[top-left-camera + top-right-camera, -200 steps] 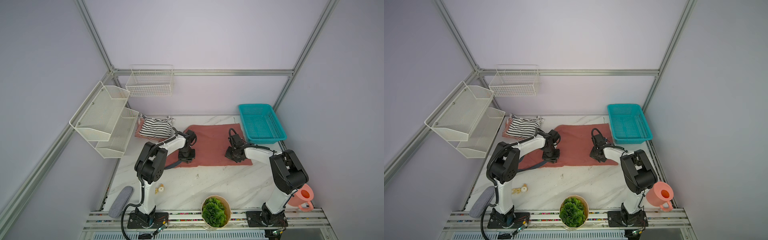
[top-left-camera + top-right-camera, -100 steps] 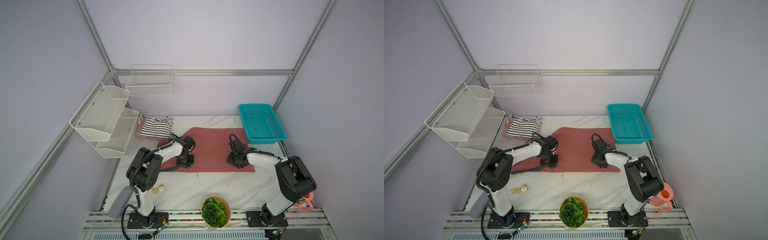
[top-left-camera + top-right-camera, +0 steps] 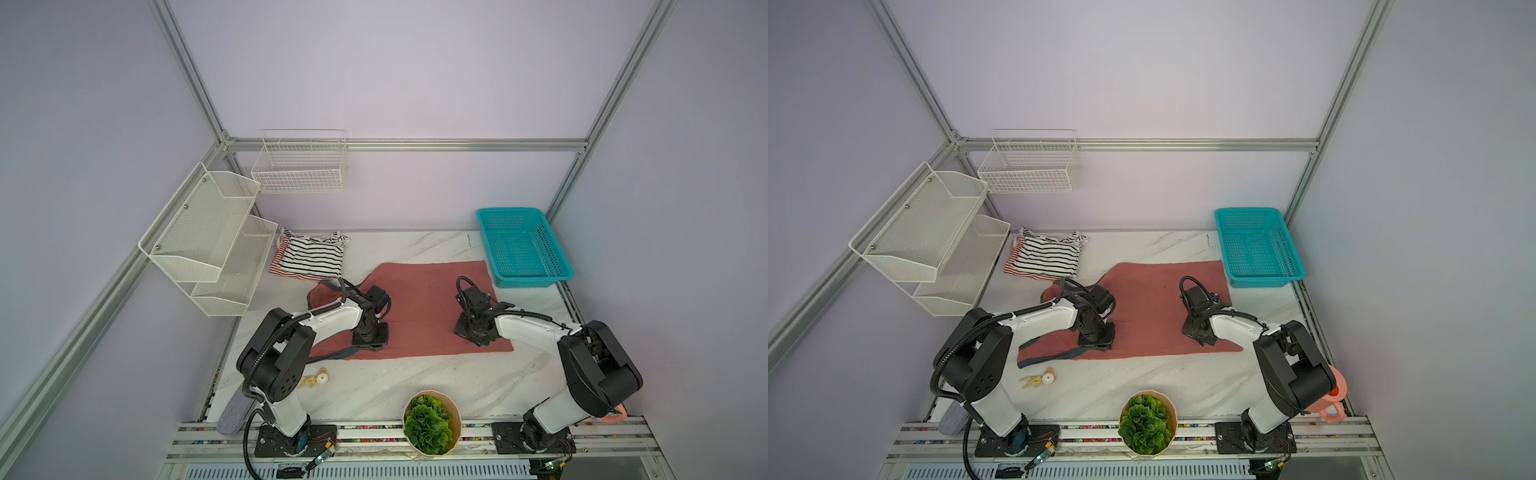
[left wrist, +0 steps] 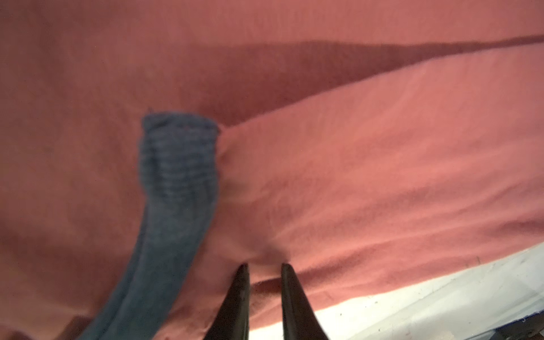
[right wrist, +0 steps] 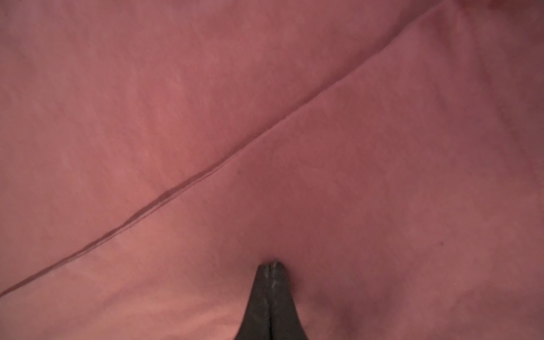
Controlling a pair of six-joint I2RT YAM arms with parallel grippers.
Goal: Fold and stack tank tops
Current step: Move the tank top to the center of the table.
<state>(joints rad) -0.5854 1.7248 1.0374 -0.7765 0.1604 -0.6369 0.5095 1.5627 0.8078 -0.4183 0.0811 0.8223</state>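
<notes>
Nearest, a leafy green plant (image 3: pixel 430 424) in a tan bowl is sitting at the counter's (image 3: pixel 415 380) near edge. A small pale toy (image 3: pixel 316 378) is lying to the near left.

Just beyond them, the dusty-red tank top (image 3: pixel 419 320) is lying spread across the middle of the counter, with its navy trim (image 3: pixel 332 354) trailing toward the near left. Both arms are reaching down onto it.

The left jaws are standing slightly apart, their fingertips (image 4: pixel 243 273) pressing on the cloth close to its near edge, beside the trim. A ridge of cloth is showing between them, but whether they are pinching it cannot be told. The right jaws are pressing fully closed, and their joined fingertips (image 5: pixel 273 270) are touching the cloth toward its right end, near a fold line.

At the far left, the black-and-white striped tank top (image 3: pixel 311 257) is resting folded on the red-and-white striped one (image 3: pixel 277 268). At the far right, the teal basket (image 3: pixel 532 280) is sitting just beside the dusty-red top's far right corner.
</notes>
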